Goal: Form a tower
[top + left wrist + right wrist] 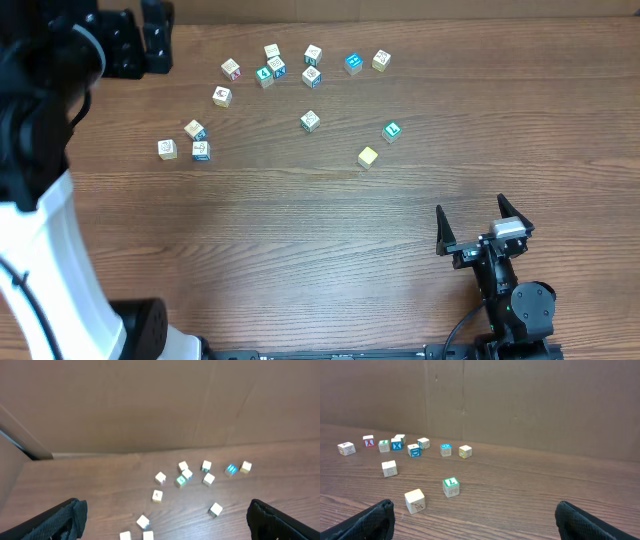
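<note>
**Tower not yet begun: both sets of jaws being held wide near a scatter of loose cubes**

No tower is being shown standing. The cubes (310,121) are being seen loose on the tabletop (300,260), scattered across the upper middle of the overhead frame. One cream-topped cube (195,129) with a blue face below it, at the left of the scatter, is being judged the likeliest base. Whether a second cube is lying under it cannot be told.

The left gripper (150,45) is being held at the upper left corner of the overhead frame, just left of the scatter. In its wrist view the cubes are being seen ahead, toward the lower middle of the frame. The right gripper (472,208) is being held at the lower right, its jaws pointing up the frame. A plain cream cube (368,156) and a green-faced cube (391,131) are lying nearest to it, up and to the left. The cream-topped cube is lying well apart from the right gripper, so the left arm is being judged the nearer for that one. No long axis is being offered by a cube; the stack's own axis is to be upright.

Both sets of jaws are being held fully apart, and nothing is being held or touched by either.
</note>
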Controlling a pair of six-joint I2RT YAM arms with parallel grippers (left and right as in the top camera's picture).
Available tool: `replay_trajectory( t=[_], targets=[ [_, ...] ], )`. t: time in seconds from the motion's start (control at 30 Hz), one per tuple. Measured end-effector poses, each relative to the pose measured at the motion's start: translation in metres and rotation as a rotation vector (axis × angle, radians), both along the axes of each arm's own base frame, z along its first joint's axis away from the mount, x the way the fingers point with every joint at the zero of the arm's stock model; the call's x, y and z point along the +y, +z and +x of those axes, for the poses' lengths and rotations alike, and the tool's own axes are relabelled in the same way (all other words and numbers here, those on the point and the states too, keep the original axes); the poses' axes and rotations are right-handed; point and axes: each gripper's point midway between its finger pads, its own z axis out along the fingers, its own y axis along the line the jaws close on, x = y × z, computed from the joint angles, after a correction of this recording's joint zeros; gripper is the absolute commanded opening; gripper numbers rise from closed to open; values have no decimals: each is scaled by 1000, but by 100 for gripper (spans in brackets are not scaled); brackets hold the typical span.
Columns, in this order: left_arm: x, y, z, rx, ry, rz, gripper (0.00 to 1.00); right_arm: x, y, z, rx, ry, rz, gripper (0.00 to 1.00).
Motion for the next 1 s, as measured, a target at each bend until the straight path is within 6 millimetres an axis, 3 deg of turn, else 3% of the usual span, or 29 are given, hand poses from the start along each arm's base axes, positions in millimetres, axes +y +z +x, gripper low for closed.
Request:
replay_trajectory(
  t=[0.63, 0.87, 1.0],
  targets=[
    [1, -90, 73, 225, -2, -1, 100, 0, 0, 0, 0, 0, 0, 100],
    [4, -131, 84, 345, 9, -2, 99, 0, 0, 0, 0, 0, 0, 100],
    [24, -147, 83, 405, 136, -30, 100, 0, 0, 0, 0, 0, 0, 100]
  ],
)
